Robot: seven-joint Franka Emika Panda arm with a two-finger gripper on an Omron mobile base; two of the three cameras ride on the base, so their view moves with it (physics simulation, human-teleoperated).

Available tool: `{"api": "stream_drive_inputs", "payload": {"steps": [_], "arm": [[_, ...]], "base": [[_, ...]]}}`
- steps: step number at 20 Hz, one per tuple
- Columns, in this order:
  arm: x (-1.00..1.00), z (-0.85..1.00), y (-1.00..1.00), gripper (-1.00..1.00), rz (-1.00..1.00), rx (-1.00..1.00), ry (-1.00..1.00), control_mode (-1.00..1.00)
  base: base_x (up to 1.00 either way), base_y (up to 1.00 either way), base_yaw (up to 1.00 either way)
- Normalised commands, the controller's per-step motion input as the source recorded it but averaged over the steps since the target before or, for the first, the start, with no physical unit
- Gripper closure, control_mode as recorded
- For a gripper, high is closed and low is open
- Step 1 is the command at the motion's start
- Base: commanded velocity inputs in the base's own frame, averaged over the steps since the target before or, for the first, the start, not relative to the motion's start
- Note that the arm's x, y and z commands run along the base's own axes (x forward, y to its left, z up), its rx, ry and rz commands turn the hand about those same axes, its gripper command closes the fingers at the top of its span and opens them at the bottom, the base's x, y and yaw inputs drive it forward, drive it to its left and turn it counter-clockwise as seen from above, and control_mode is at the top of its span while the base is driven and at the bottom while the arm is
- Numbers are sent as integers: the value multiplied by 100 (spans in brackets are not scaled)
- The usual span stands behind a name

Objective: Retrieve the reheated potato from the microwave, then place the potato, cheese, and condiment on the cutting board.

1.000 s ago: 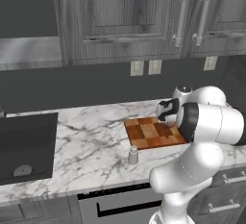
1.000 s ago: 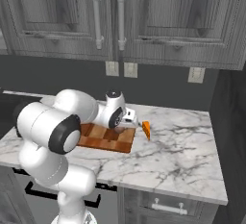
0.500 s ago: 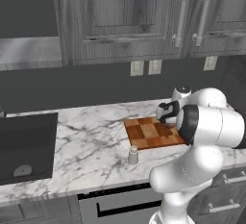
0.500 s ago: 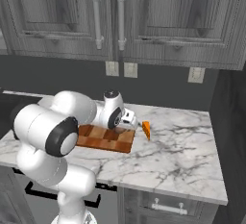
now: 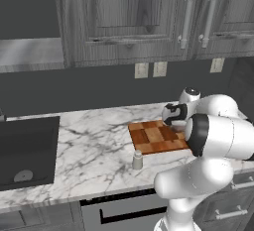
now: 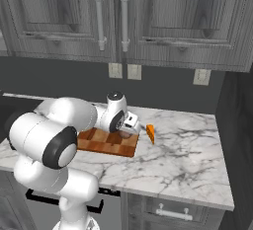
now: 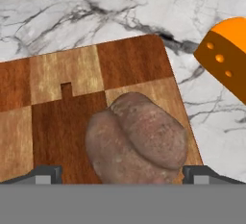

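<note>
A brown potato (image 7: pixel 137 141) lies on the checkered wooden cutting board (image 7: pixel 62 117), near its right end. My gripper (image 7: pixel 124 175) is open just above it, one fingertip (image 7: pixel 45 175) on each side of the potato and nothing gripped. In the base views the hand (image 5: pixel 173 114) (image 6: pixel 129 124) hovers low over the board (image 5: pixel 149 138) (image 6: pixel 106 145). An orange cheese wedge (image 7: pixel 228 59) (image 6: pixel 150 133) sits on the marble just right of the board. The small pale condiment shaker (image 5: pixel 137 160) stands upright on the counter in front of the board's left corner. The microwave is out of view.
A black sink (image 5: pixel 25 150) is set into the counter at the far left. The marble counter (image 6: pixel 192 150) runs on to the right of the cheese. Dark wood cabinets (image 5: pixel 149 17) hang above, and wall outlets (image 5: pixel 151 70) sit behind the board.
The base views look almost the same throughout; the hand stays low over the right end of the board, and the cheese and the shaker have not moved.
</note>
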Motion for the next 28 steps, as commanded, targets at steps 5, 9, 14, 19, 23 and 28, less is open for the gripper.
{"api": "stream_drive_inputs", "payload": {"steps": [5,9,14,19,23,28], "arm": [[-4,26,-2,-100,-4,0,0,-100],[-6,33,-14,-100,-4,0,0,-100],[-4,22,-29,-100,0,0,0,-100],[0,19,-40,-100,0,0,0,-100],[6,16,-42,-100,0,0,0,-100],[21,1,-35,-100,1,0,0,-100]], "base": [[0,0,0],[0,0,0],[0,0,0],[0,0,0],[0,0,0],[0,0,0]]}}
